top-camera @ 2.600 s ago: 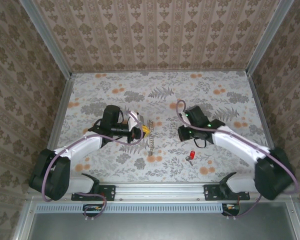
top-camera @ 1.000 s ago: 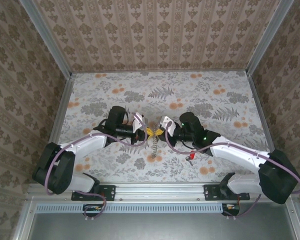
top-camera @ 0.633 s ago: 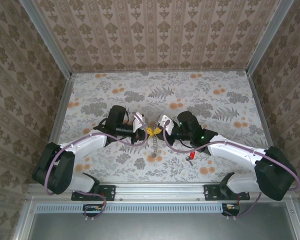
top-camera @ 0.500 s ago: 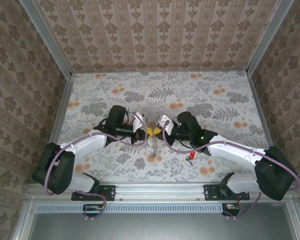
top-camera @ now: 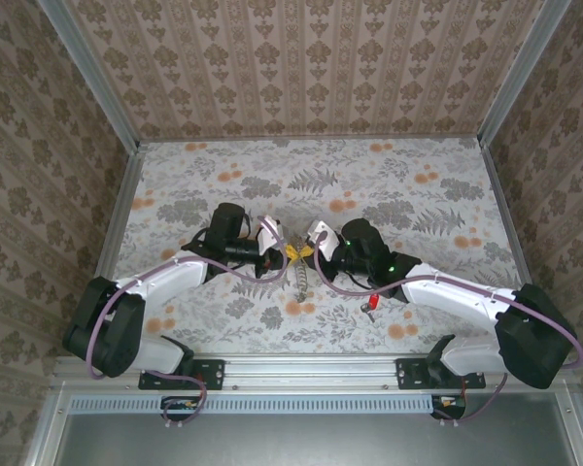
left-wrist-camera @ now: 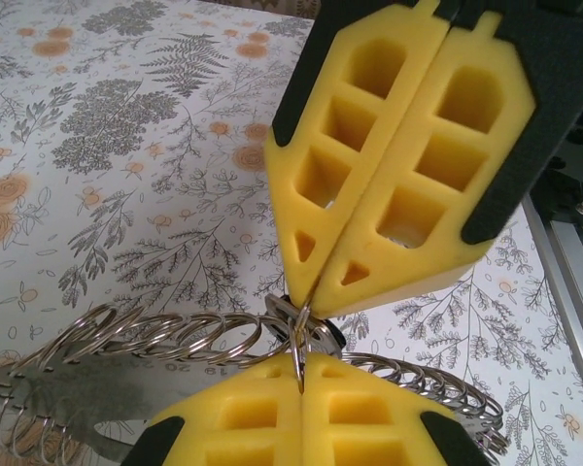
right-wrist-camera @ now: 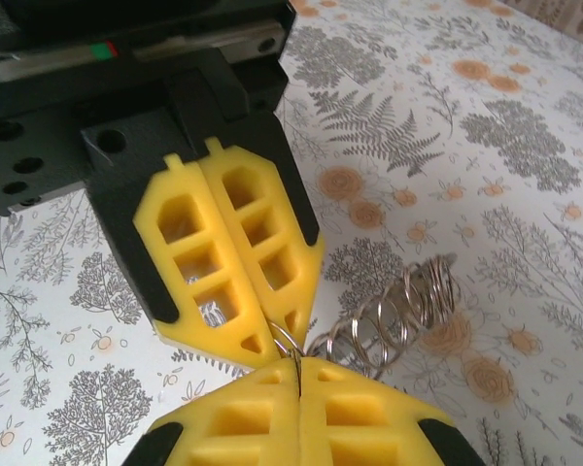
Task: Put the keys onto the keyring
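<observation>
The left pincer (left-wrist-camera: 299, 388) is shut on one thin loop of the keyring (left-wrist-camera: 175, 335), the other rings trailing off beside it. The right pincer (right-wrist-camera: 299, 383), tip to tip with it, clamps the same loop (a crowded grip). The red key (top-camera: 372, 303) lies back by that pincer's wrist. I'd worry that a tug from either side slips the loop free or bends it.
</observation>
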Tool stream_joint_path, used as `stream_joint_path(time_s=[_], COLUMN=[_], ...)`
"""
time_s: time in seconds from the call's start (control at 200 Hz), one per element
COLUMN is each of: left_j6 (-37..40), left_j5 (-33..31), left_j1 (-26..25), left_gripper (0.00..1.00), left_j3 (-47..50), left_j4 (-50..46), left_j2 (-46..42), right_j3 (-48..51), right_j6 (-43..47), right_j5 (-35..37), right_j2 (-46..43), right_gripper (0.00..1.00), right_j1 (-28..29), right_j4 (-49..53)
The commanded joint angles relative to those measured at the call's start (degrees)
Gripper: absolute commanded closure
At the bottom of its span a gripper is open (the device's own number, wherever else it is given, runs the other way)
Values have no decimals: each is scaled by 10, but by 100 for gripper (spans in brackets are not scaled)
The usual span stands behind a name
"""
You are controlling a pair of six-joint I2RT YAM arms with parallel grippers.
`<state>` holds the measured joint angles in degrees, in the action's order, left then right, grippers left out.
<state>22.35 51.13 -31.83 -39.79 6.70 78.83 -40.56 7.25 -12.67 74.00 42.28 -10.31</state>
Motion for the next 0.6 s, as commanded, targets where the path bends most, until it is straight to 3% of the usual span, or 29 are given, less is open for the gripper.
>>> stream_joint_path(time_s=[0.0,0.455,0.595], left_j6=[18,14,16], left_j5=[31,23,26], left_j1=[-7,-8,-8], left_gripper=[100,100,100], left_j3=[-11,-3,-4], left_j4=[-3,15,19], left_j2=[-3,-2,6], right_j3=[-18,-15,-14], right_j6=[-30,-78,-82], right_j5=[53,58,59], right_j2=[1,1,3], right_gripper=[100,100,94], right_j1=[-3,-6,-5], right_j4=[8,41,51])
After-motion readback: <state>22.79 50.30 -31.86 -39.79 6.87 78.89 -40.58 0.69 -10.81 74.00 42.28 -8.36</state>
